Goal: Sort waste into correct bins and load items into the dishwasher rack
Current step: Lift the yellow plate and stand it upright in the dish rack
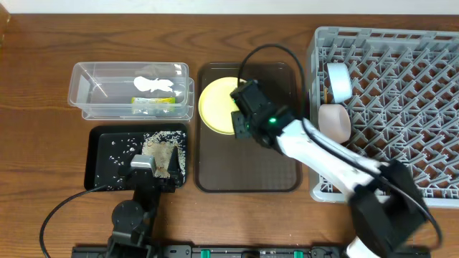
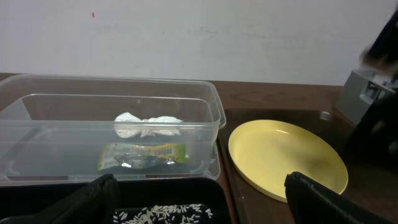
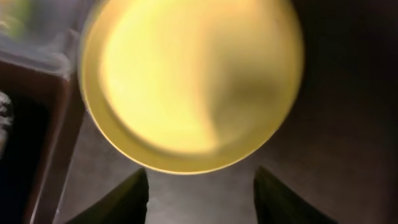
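Observation:
The pale-yellow plate (image 1: 214,106) lies at the back left of a brown serving tray (image 1: 272,165). My right gripper (image 1: 240,118) is open and hovers low at the plate's near edge; in the right wrist view its fingers (image 3: 202,199) flank bare tray just short of the plate (image 3: 186,81). The clear tub (image 1: 79,89) holds the white paper scrap (image 1: 154,82) and the green-yellow wrapper (image 1: 152,102). The black tray (image 1: 100,154) holds rice scraps (image 1: 165,150). My left gripper (image 1: 143,168) is open and empty over it. Two small bowls (image 1: 338,81) (image 1: 334,122) stand in the grey rack (image 1: 401,107). No chopsticks show.
The left wrist view shows the tub (image 2: 205,112), paper scrap (image 2: 146,124), wrapper (image 2: 143,154), rice (image 2: 161,214), plate (image 2: 286,155) and my open left fingers (image 2: 199,202). The rack's left wall stands close to the serving tray's right edge. My right arm crosses the tray.

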Available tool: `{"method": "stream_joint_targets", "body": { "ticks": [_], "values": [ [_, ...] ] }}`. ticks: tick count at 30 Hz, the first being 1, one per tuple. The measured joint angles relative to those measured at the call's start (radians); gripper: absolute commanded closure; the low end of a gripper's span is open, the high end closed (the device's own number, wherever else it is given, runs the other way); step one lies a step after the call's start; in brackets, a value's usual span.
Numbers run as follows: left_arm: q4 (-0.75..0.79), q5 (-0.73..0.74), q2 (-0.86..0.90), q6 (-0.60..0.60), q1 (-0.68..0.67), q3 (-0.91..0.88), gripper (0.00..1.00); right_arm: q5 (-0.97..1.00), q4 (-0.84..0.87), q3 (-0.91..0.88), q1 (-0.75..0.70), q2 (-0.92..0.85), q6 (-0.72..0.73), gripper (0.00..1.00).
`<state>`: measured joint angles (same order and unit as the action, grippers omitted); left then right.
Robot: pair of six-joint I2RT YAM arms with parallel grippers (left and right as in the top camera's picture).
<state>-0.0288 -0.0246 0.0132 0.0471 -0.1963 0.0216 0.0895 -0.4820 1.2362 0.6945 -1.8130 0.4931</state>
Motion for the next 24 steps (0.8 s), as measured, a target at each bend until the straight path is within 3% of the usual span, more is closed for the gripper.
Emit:
{"method": "stream_joint_targets", "body": {
  "ticks": [4,10,17,24],
  "values": [
    [0.0,0.0,0.0,0.0,0.0,0.0,0.12,-0.054,0.017,-0.003,-0.032,-0.111,0.156,0.57],
    [0.0,0.0,0.0,0.0,0.0,0.0,0.12,-0.079,0.014,-0.008,-0.104,-0.154,0.261,0.61],
    [0.0,0.0,0.0,0.0,0.0,0.0,0.12,-0.071,0.003,-0.008,-0.107,-0.157,0.298,0.99],
    [0.0,0.0,0.0,0.0,0.0,0.0,0.12,-0.045,-0.074,-0.005,-0.108,-0.122,0.308,0.99]
  ]
}}
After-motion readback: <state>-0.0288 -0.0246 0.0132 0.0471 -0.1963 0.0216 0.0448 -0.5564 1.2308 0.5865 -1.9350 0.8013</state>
